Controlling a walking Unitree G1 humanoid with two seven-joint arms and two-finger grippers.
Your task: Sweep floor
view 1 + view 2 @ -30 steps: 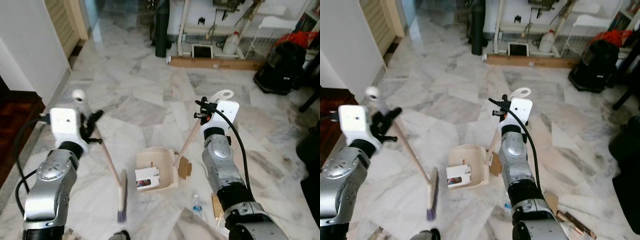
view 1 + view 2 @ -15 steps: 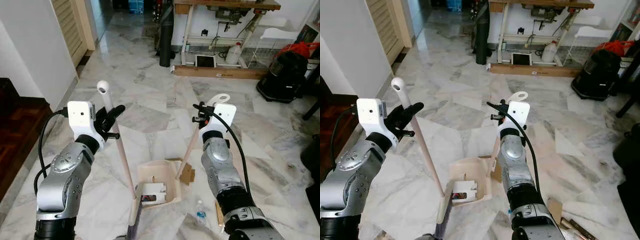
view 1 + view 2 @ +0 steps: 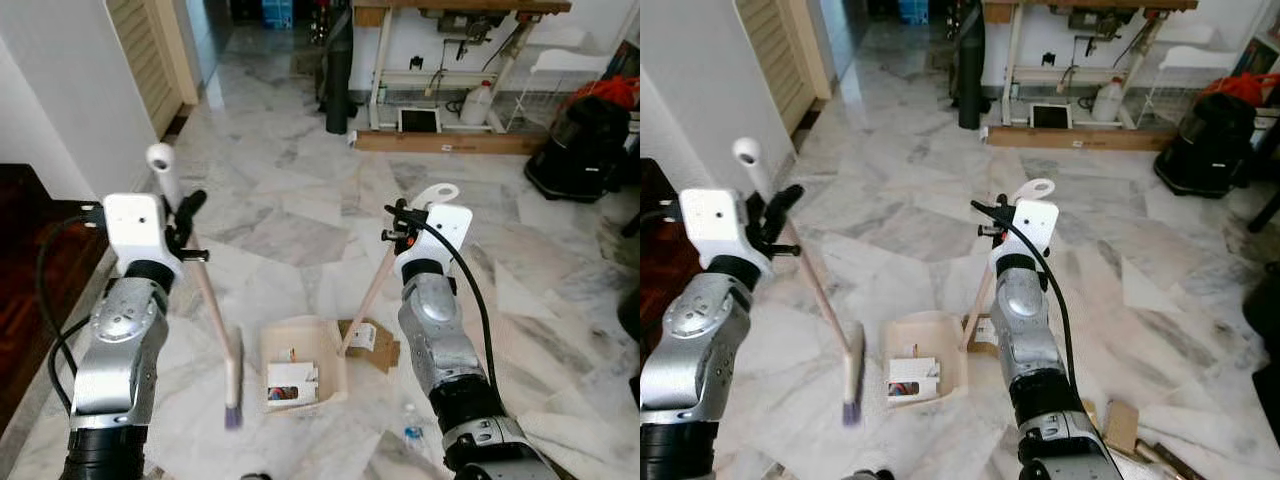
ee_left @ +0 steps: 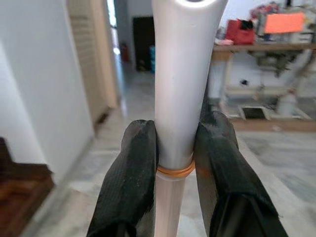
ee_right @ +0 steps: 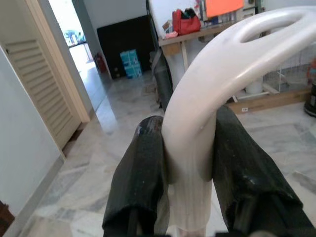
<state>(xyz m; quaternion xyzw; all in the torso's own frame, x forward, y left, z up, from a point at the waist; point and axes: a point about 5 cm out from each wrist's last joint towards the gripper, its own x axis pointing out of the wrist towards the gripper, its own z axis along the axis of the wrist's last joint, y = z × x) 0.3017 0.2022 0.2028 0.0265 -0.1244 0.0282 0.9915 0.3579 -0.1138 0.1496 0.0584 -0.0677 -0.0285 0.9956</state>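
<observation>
My left gripper [image 3: 183,222] is shut on the broom handle [image 4: 180,98] just below its white top. The broom [image 3: 205,300] slants down to its blurred brush head [image 3: 233,385], which hangs left of the dustpan. My right gripper [image 3: 412,215] is shut on the dustpan handle [image 5: 197,133] near its looped white end. The beige dustpan [image 3: 300,362] rests on the marble floor between my arms, with a white carton and small scraps inside. A flat piece of cardboard [image 3: 368,342] lies beside the pan's right edge.
A small plastic bottle [image 3: 412,438] lies on the floor near my right arm. Cardboard scraps [image 3: 1120,425] lie at lower right. A white wall corner [image 3: 60,110], a louvred door [image 3: 150,45], a black vacuum [image 3: 585,150] and a workbench [image 3: 450,60] ring the room.
The broom has swung left, its brush head moving away from the dustpan's front to the pan's left side. The dustpan stays on the floor. The camera has shifted slightly.
</observation>
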